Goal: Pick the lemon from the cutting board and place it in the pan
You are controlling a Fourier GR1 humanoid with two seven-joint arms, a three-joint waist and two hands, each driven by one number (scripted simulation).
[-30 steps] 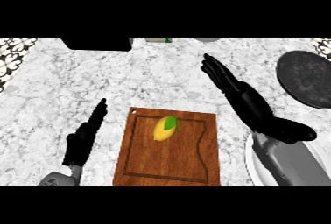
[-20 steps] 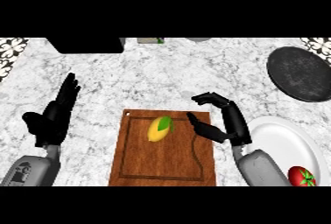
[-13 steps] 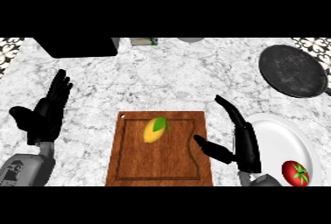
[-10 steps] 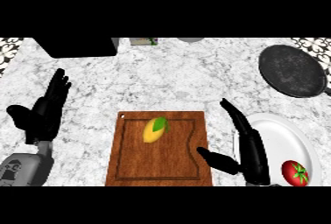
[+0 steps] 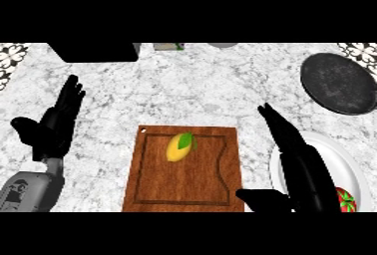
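Nearest, the right hand point(image 5: 302, 164) lies at about four o'clock, fingers straight and released, thumb spread low, over a white plate point(image 5: 344, 164) that carries a tomato point(image 5: 346, 199). The left hand point(image 5: 55, 124) rests open at nine o'clock, holding nothing. Between them sits the wooden cutting board point(image 5: 188, 189), and the lemon point(image 5: 179, 146), with a green leaf at its far end, lies on the board's far half, untouched. It looks small, firm and smooth-skinned, likely to roll; a hold across its narrow middle seems safest. Farther off at two o'clock, the dark pan point(image 5: 338, 82) waits on the marble table point(image 5: 184, 84). No readable writing shows.
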